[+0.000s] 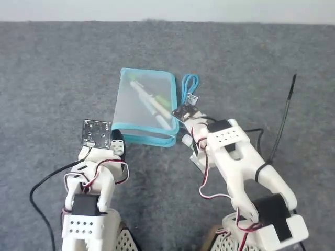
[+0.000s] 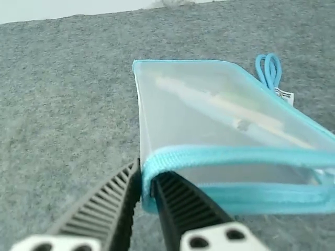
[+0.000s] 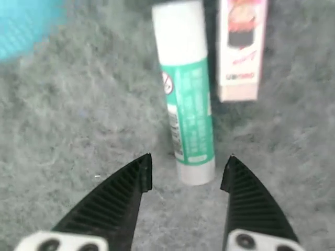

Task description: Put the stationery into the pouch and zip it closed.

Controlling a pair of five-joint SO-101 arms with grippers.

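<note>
Watching the feeds from my desk. Left gripper [image 2: 145, 180]: jaws pressed together on the pouch [image 2: 209, 120], pinching the teal zipper band at its near left corner. The pouch is about mid-worktop [image 1: 52, 78], its near edge held up off the grey felt. It is translucent with teal trim, and pale pens [image 2: 225, 110] show through the mesh, lying diagonally. A blue cord loop [image 2: 268, 68] and a small white tag [image 2: 285, 95] sit at its far right corner; I can't make out the tag's print.

Right gripper [image 3: 187, 166]: jaws spread wide and holding nothing, low over the felt just right of the pouch. A glue stick [image 3: 186, 104] lies between the tips, white with a green label and a crossed-circle symbol. Just beside it is a small carton [image 3: 241, 47], pale with red lettering I won't try to read.
</note>
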